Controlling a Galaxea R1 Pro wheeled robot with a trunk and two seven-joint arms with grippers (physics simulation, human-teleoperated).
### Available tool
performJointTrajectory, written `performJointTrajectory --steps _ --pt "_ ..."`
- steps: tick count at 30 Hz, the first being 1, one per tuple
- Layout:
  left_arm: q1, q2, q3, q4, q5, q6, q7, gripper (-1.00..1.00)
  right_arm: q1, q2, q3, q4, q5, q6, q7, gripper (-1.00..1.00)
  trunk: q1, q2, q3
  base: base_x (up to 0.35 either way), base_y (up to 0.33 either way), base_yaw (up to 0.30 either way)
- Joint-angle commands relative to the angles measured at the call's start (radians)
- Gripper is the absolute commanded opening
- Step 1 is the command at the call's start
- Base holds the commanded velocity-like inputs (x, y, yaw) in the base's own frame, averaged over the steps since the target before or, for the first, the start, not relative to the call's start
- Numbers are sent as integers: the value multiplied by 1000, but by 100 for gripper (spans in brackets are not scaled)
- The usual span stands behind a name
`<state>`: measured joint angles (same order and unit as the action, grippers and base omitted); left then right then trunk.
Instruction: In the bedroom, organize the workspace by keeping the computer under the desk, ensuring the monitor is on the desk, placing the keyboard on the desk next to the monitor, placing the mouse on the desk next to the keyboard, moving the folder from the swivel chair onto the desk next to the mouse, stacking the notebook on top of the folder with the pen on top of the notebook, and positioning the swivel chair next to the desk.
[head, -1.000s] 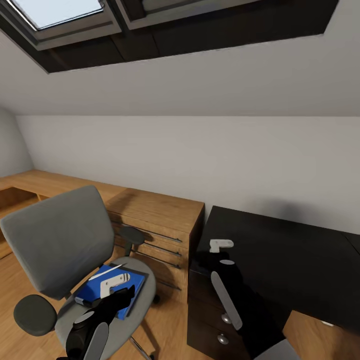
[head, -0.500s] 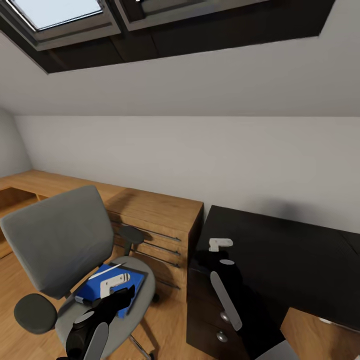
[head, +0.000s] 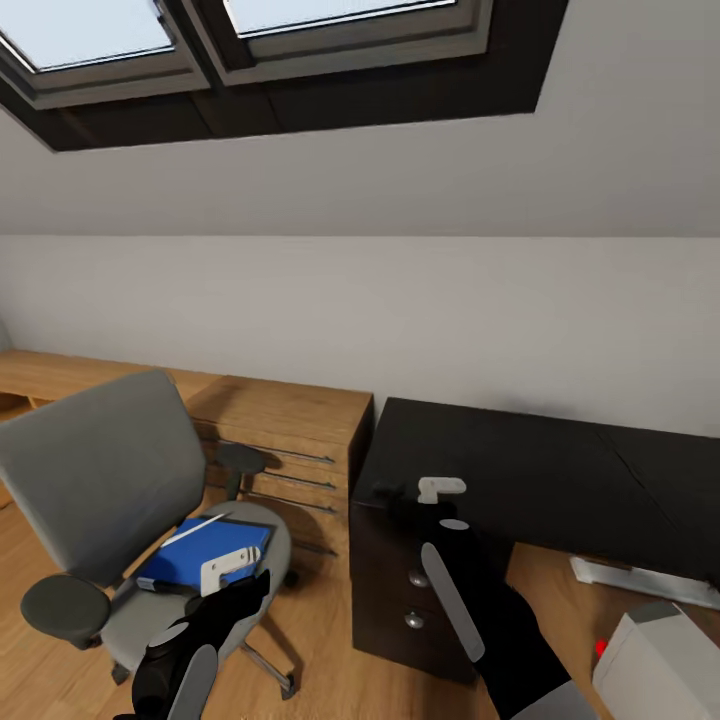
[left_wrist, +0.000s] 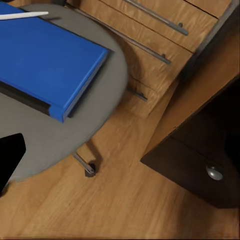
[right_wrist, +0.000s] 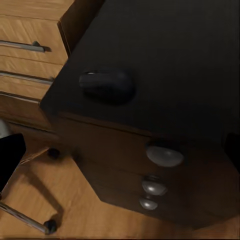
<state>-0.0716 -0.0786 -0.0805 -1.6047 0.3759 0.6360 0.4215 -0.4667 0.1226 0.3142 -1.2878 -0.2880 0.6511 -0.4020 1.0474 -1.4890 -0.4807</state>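
My left claw (head: 232, 577) hung over the folder (head: 200, 553) on the chair (head: 110, 480); my right claw (head: 440, 492) hung above the mouse (right_wrist: 106, 85) on the bench (head: 520, 470). I couldn't tell either claw's spread.

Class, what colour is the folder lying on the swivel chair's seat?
Bright blue: the folder shows best in the left wrist view, on the swivel chair.

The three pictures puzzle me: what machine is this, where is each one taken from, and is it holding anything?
It is a simulated wheeled robot with two arms. The big picture comes from its head, looking down over the left gripper and right gripper; neither holds anything. The other two come from cameras near each gripper. One looks down at the blue folder lying on the swivel chair, with a white pen on top. The other looks at a dark mouse at the corner of the black desk.
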Motion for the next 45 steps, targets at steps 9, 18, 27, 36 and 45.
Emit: performJointTrajectory --steps 9,18,27,36,45 --pt "-1 0 -1 -1 11 2 10 100 -1 0 2 4 -11 1 -9 100 -1 -1 3 -327 54 -276" --pt "-1 0 -1 -1 11 2 10 100 -1 2 2 5 -10 1 -9 100 -1 -1 7 -334 7 -280" --pt "-1 0 -1 -1 11 2 10 100 -1 2 3 6 -9 1 -9 100 -1 -1 11 -338 0 -243" --pt "-1 0 0 -1 11 2 10 100 -1 2 6 7 -8 -2 -10 100 -1 -1 22 -338 0 -102" --pt "-1 0 -1 -1 11 2 10 100 -1 2 8 7 -8 -2 -10 100 -1 -1 30 -338 0 -8"
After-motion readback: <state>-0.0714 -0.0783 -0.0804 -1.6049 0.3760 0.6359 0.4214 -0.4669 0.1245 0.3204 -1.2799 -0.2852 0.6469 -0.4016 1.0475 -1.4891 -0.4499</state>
